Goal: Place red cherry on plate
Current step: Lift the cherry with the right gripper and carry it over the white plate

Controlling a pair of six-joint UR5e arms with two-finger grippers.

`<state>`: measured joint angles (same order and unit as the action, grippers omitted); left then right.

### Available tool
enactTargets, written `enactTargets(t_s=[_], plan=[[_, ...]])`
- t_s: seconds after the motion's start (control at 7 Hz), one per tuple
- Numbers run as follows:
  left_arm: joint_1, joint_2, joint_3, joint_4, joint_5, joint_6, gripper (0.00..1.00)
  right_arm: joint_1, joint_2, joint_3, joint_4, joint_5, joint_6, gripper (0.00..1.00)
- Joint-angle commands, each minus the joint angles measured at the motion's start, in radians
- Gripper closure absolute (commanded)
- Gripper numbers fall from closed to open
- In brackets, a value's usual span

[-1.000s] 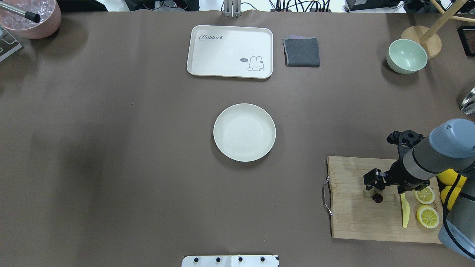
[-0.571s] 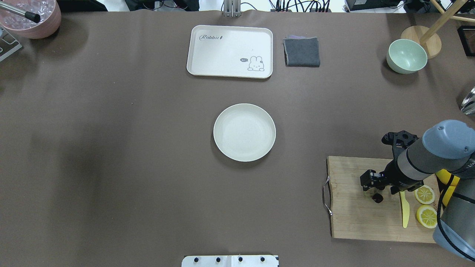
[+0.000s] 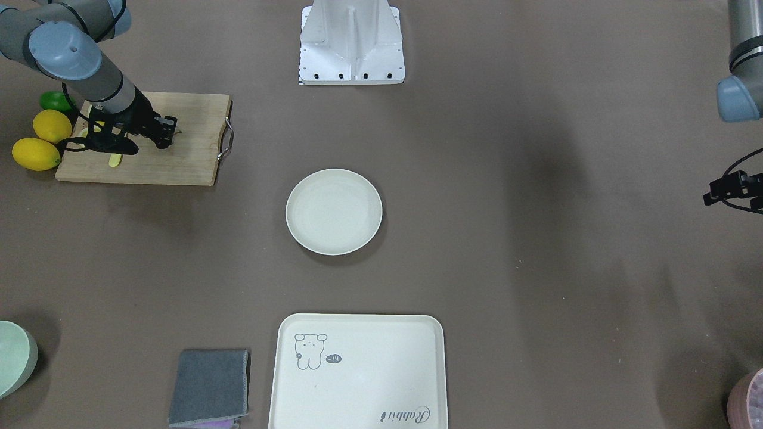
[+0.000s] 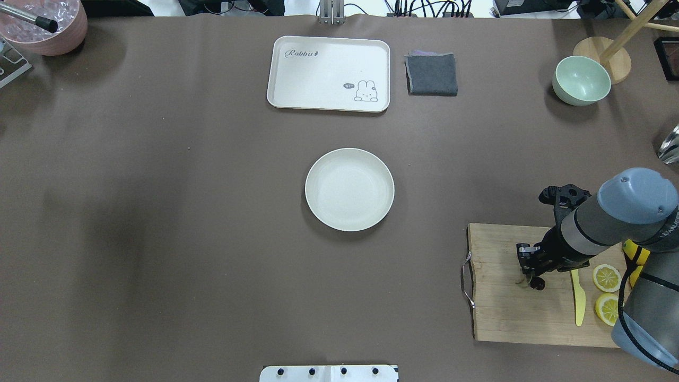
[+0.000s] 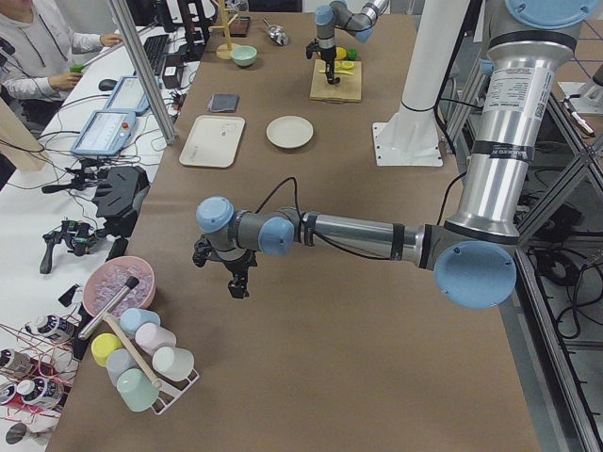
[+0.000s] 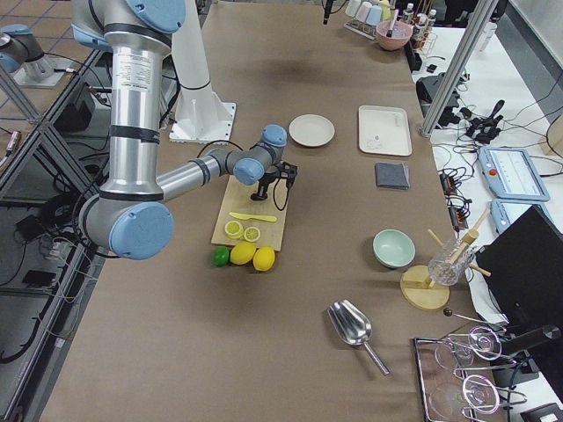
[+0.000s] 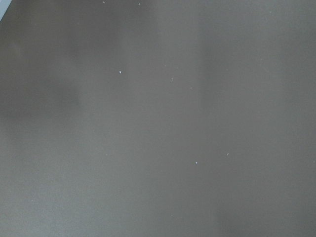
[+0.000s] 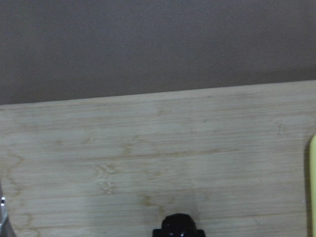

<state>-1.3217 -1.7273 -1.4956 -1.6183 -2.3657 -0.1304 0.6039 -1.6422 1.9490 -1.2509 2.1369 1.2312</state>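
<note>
Counting twelve o'clock as the table edge farthest from the robot, the plate (image 4: 349, 189) is sitting bare at the middle of the brown table (image 4: 159, 212). The wooden cutting board (image 4: 504, 318) is lying at about four o'clock from it, well apart.

The red cherry (image 4: 539, 285) is resting on the board near its middle, a small dark glossy bead with a pale stem pointing toward nine o'clock. The right gripper (image 4: 528, 273) is hanging low over the board, its tips right at the cherry. Its fingers are standing a little apart, but I cannot tell whether they are gripping the fruit or its stem.

A yellow knife (image 4: 578, 300) is lying at three o'clock from the cherry, with two lemon halves (image 4: 606, 277) beyond it.

The left gripper (image 5: 236, 285) is hovering above bare cloth at the table's other end, pointing down. I cannot tell its finger spread.

A cream tray (image 4: 329, 74) is lying at the plate's twelve o'clock.
</note>
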Motion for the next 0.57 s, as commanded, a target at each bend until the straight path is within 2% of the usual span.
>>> enactTargets(t_s=[0.0,0.14,0.29,0.43], plan=[[0.001,0.0,0.003,0.0,0.0,0.0,0.02,0.034,0.109,0.002,-0.115,0.024,0.002,1.0],[0.001,-0.001,0.003,0.0,-0.001,0.0,0.02,0.081,0.227,0.001,-0.269,0.059,-0.01,1.0],[0.002,-0.002,0.009,0.0,-0.001,0.002,0.02,0.105,0.337,-0.001,-0.377,0.066,-0.015,1.0],[0.002,0.0,0.009,0.0,-0.001,0.002,0.02,0.129,0.425,-0.015,-0.43,0.07,-0.007,1.0]])
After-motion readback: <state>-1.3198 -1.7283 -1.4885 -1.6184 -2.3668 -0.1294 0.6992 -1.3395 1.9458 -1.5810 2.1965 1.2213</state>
